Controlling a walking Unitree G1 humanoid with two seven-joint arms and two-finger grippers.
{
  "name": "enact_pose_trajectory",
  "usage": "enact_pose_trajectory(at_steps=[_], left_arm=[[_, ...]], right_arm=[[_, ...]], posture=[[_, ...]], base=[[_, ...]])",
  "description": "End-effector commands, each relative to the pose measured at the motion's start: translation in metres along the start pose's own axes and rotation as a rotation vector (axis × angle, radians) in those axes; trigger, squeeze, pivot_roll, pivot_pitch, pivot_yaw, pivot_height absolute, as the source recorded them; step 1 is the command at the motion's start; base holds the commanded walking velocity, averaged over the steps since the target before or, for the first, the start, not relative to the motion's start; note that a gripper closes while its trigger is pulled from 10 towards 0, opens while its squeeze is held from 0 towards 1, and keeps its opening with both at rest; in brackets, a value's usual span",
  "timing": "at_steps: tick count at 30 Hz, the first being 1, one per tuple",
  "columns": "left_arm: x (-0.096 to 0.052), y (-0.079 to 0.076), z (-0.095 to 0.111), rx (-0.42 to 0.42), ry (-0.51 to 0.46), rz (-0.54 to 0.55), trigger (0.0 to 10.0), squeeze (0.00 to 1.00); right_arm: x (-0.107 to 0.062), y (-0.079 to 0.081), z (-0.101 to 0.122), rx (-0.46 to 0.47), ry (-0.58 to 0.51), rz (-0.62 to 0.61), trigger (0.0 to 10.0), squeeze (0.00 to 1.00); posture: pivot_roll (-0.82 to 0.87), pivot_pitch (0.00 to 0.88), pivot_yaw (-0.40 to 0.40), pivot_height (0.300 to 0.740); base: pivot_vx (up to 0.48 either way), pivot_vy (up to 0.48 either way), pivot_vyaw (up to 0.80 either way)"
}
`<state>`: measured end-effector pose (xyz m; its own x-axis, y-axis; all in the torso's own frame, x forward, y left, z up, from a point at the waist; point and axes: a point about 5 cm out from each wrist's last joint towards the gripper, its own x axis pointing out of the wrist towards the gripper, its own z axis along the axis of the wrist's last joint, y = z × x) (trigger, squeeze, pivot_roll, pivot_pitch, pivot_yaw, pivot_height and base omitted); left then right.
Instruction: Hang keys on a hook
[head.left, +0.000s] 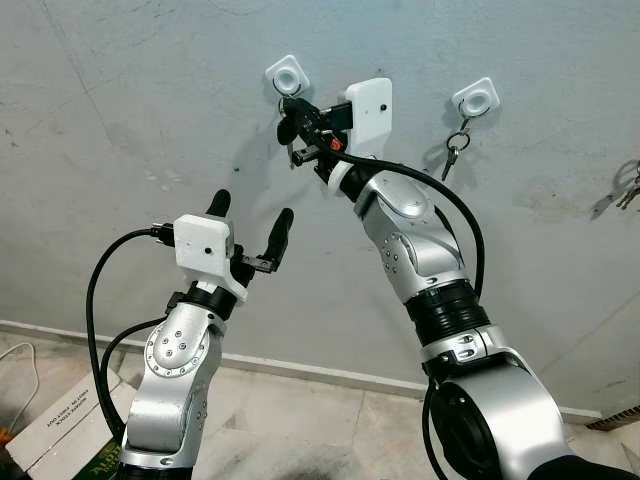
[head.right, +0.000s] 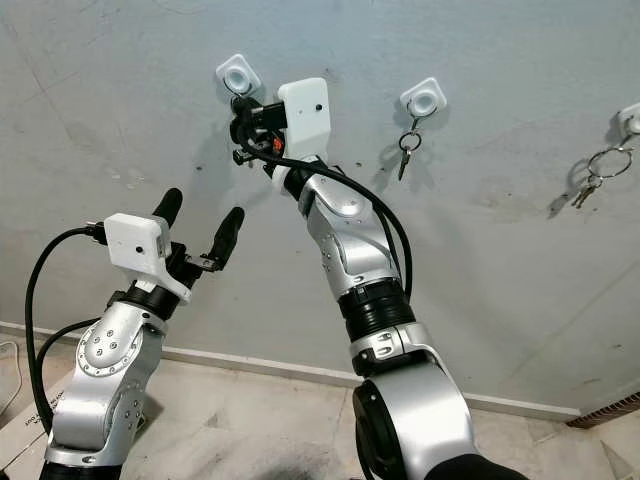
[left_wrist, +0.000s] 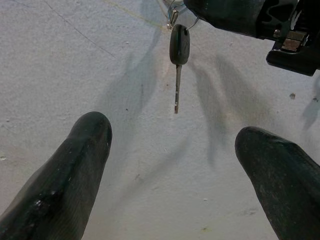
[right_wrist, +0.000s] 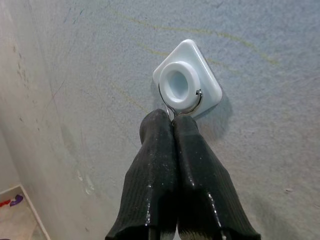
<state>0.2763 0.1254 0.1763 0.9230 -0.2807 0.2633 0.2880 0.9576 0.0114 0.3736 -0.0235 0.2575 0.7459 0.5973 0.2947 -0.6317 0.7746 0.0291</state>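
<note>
- Right gripper is up at the wall, jaws clenched on the key ring, which already looks looped around the white hook.
- The key dangles off that ring just under the hook, at about 6 o'clock from it.
- So I'd call this the tail end of the hanging step. Next move is probably just letting go and backing straight off without dragging the ring along.
- Left gripper hovers lower, around 7 o'clock from the hook, jaws spread wide, holding nothing.
- The left wrist view gives the hanging key; the right wrist view gives the ring on the hook instead.
- Head views add another hook at 3 o'clock with its own keys.
</note>
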Motion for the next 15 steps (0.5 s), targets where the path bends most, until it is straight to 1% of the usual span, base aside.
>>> enact_pose_trajectory(at_steps=[1,12,15], left_arm=[[0.0012,0.0016,0.0,0.005,0.002,0.01,10.0,0.0],[0.0019,-0.0008,-0.0006,-0.003,0.002,0.009,10.0,0.0],[0.002,-0.0007,-0.0008,-0.003,0.003,0.009,10.0,0.0]], right_arm=[[0.0004,-0.0002,-0.0014,0.031,0.01,-0.01,10.0,0.0],[-0.0004,-0.0007,-0.0088,0.051,0.057,-0.035,10.0,0.0],[-0.001,-0.0007,-0.0104,0.076,0.063,-0.043,10.0,0.0]], posture=[[0.05,0.082,-0.013,0.74],[0.04,0.083,-0.014,0.74],[0.04,0.083,-0.014,0.74]], base=[[0.0,0.0,0.0],[0.0,0.0,0.0],[0.0,0.0,0.0]])
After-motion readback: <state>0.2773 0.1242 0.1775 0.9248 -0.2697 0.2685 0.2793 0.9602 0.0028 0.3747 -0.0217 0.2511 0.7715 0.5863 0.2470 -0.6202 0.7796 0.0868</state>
